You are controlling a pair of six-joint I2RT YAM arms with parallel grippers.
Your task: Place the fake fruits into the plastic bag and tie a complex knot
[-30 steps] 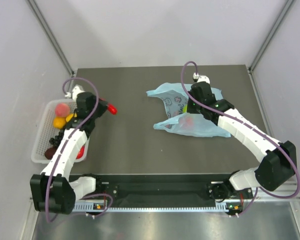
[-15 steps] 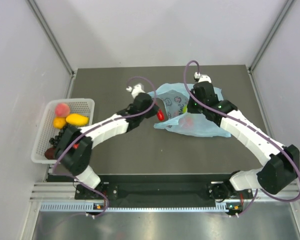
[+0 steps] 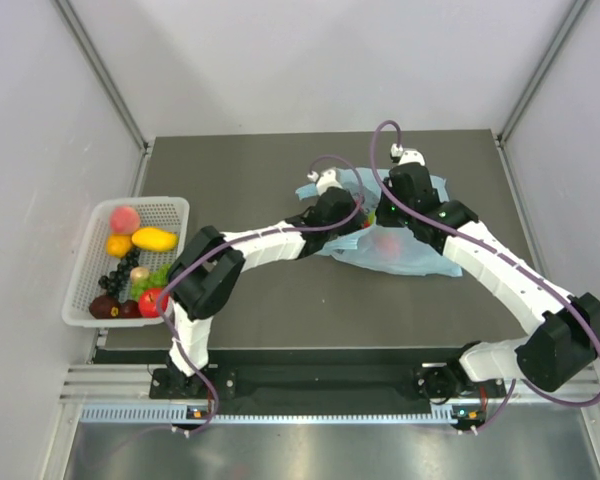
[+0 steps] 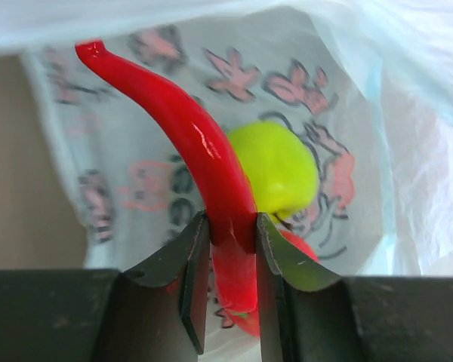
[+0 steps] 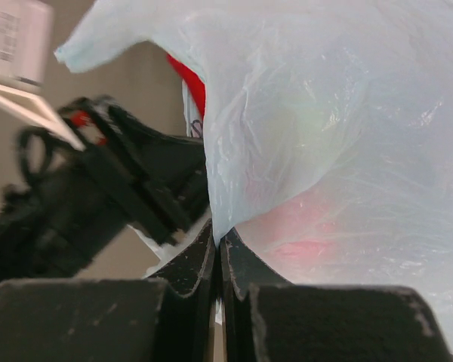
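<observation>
While the left gripper (image 4: 230, 226) clamps a chilli (image 4: 200, 147) at the plastic bag (image 3: 420, 258) the right gripper (image 5: 217, 245) pinches open, most fruits (image 3: 152, 239) sit in the basket (image 3: 130, 203)

A dark grey-brown matte table top (image 3: 270, 300) fills the middle of the overhead view. Plain, pale panels enclose it: a back wall (image 3: 320, 60) at 12 o'clock, a left wall (image 3: 30, 160) at 9 and a right wall (image 3: 580, 190) at 3. Slanting grey metal struts (image 3: 100, 70) mark the corners at 11 and 1 o'clock. At 6 o'clock lie aluminium rails (image 3: 115, 378), with a brushed metal surface (image 3: 320, 450) below them. The light is even and soft, and the shadows are faint.
</observation>
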